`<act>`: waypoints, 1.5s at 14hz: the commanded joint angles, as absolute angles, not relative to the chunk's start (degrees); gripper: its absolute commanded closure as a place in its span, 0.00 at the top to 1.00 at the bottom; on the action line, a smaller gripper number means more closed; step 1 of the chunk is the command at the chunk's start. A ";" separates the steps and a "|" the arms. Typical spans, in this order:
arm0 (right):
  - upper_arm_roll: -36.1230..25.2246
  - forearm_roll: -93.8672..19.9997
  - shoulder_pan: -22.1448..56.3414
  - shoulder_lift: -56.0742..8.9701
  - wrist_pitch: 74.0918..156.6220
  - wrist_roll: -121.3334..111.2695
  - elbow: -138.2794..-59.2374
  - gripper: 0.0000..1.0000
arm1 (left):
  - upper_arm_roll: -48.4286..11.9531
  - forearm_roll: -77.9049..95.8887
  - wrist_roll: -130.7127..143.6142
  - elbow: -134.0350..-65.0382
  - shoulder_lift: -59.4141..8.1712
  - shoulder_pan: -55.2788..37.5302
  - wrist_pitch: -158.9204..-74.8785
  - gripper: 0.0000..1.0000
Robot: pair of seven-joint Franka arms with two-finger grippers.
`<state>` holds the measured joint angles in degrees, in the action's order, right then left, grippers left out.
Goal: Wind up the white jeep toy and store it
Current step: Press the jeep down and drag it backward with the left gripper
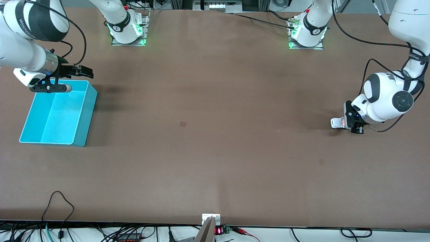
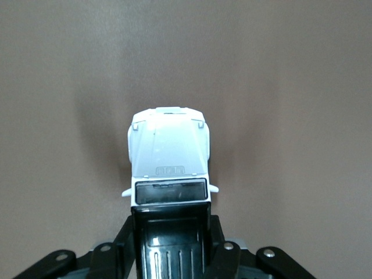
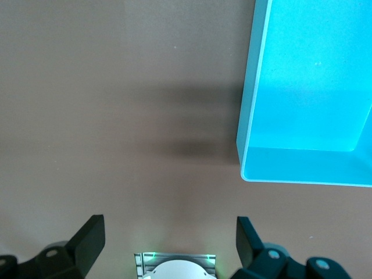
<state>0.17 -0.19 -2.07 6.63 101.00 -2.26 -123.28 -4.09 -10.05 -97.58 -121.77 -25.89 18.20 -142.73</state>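
The white jeep toy (image 1: pixel 337 123) with its black roof panel sits low at the table near the left arm's end. My left gripper (image 1: pixel 351 123) is shut on it. In the left wrist view the jeep (image 2: pixel 168 151) points away from the gripper (image 2: pixel 171 235), and the black fingers (image 2: pixel 220 247) press on both sides of its rear half. My right gripper (image 1: pixel 84 71) is open and empty, above the table by the corner of the cyan bin (image 1: pixel 84 111) that lies farthest from the front camera. The right wrist view shows the gripper (image 3: pixel 171 238) and the bin (image 3: pixel 250 116) beside it.
The cyan bin holds nothing that I can see and stands at the right arm's end of the table. The arm bases (image 1: pixel 127 30) stand along the table's edge farthest from the front camera. Cables lie along the nearest edge.
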 commanded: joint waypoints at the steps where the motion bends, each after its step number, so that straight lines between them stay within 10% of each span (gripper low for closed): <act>1: 0.18 -0.53 -1.93 6.50 101.34 -1.58 -122.96 1.00 | -4.39 -12.22 -98.53 -121.64 -30.50 20.74 -143.70 0.07; 15: 0.18 -0.62 -2.11 6.42 101.34 -1.93 -122.96 1.00 | -4.39 -15.38 -99.40 -119.18 -33.22 24.79 -143.79 0.10; 17: 0.09 -0.62 -2.11 6.42 101.34 -1.93 -122.96 1.00 | -4.74 -15.12 -99.32 -119.18 -32.26 24.79 -143.70 0.30; 19: 0.09 -0.62 -2.20 6.42 101.34 -2.02 -122.96 1.00 | -6.85 -14.68 -99.40 -119.18 -28.93 24.87 -142.83 1.00; 21: 0.09 -0.62 -2.20 6.42 101.34 -2.11 -122.96 1.00 | -8.51 -14.41 -99.40 -119.18 -24.63 24.79 -138.02 1.00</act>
<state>0.11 -0.19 -2.09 6.55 101.07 -2.25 -123.28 -6.14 -13.32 -98.86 -119.60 -27.73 23.84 -142.47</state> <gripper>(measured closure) 0.000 0.264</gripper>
